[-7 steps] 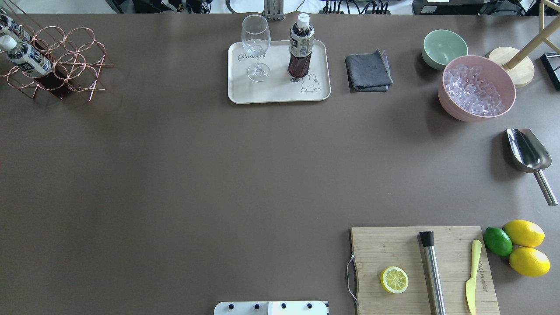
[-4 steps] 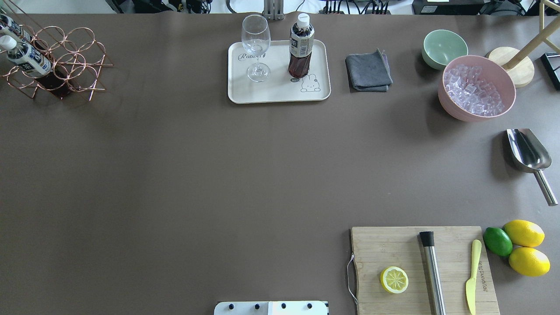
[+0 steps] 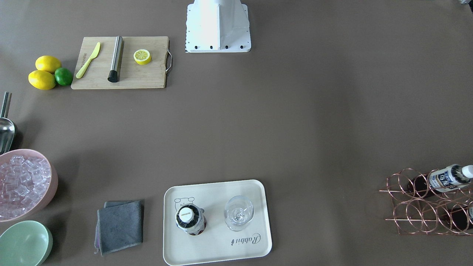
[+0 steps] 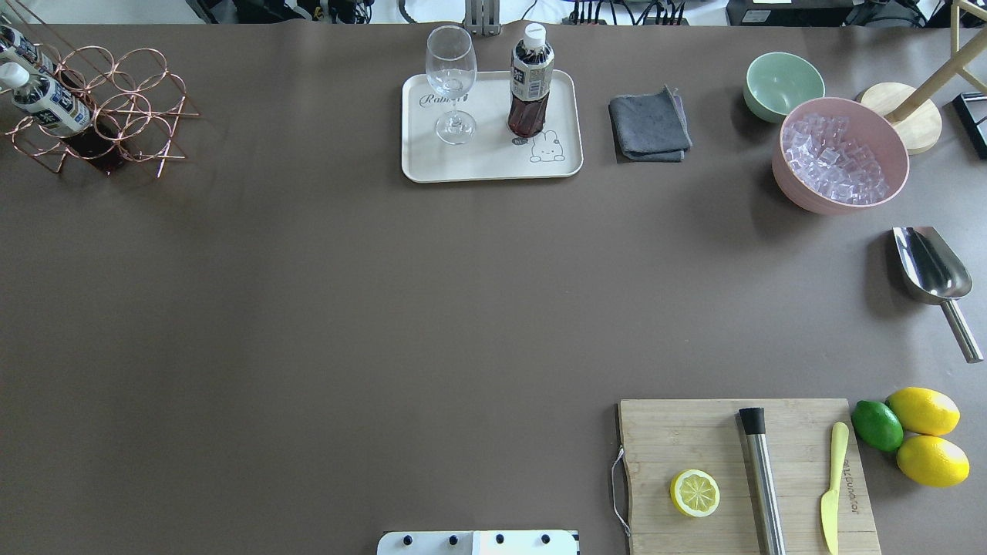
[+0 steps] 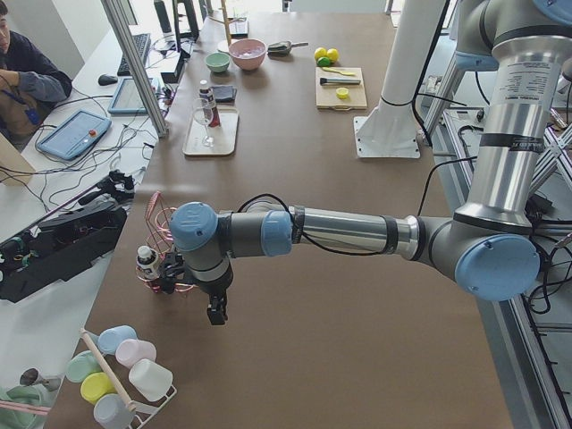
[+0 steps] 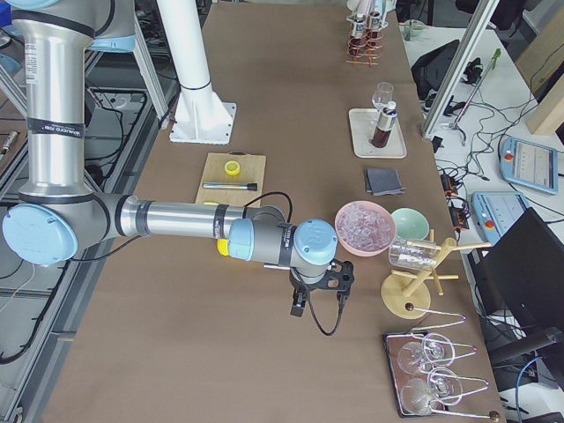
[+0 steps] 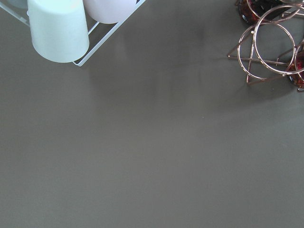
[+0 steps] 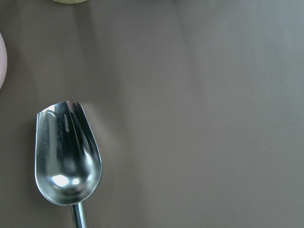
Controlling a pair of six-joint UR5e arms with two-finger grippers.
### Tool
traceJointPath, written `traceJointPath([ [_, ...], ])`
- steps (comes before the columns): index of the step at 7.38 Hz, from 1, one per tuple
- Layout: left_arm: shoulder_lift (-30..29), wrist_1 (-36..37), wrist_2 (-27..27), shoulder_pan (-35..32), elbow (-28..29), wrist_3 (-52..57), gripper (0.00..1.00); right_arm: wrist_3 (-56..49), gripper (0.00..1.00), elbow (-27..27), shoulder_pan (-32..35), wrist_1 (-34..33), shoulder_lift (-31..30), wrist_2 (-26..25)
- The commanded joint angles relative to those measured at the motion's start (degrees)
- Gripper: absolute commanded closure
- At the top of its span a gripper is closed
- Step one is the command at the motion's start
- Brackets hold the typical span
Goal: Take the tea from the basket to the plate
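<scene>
One tea bottle [image 4: 530, 81] stands upright on the cream plate [image 4: 493, 162], next to a wine glass [image 4: 452, 81]; it also shows in the front view [image 3: 190, 220] on the plate [image 3: 218, 255]. The copper wire basket [image 4: 127, 108] sits at the far left with two more tea bottles [image 4: 46, 100] lying in its cells. It also shows in the front view [image 3: 410, 207]. My left gripper [image 5: 217, 315] hangs over the table beside the basket [image 5: 159, 214]; I cannot tell if it is open. My right gripper [image 6: 300, 304] hangs near the pink bowl; I cannot tell its state.
A grey cloth [image 4: 649, 125], a green bowl [image 4: 783, 83] and a pink bowl of ice [image 4: 840, 154] stand right of the plate. A steel scoop [image 4: 933, 274] lies at the right edge. A cutting board [image 4: 744, 474] holds a lemon half, muddler and knife. A cup rack [image 7: 61, 28] is near the left wrist.
</scene>
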Motion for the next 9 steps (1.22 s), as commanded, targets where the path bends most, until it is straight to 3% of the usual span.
traceJointPath([
  [1,2.4,-4.8,-0.3,0.0,-0.3,0.6,0.01,-0.1,0.00,0.1,0.1,0.0,-0.1,0.1],
  [2,3.8,-8.3,-0.4,0.0,-0.4,0.6,0.01,-0.1,0.00,0.1,0.1,0.0,-0.1,0.1],
  [9,3.0,-7.5,-0.6,0.4,-0.8,-2.5,0.01,-0.2,0.00,0.3,0.9,0.0,-0.1,0.1],
])
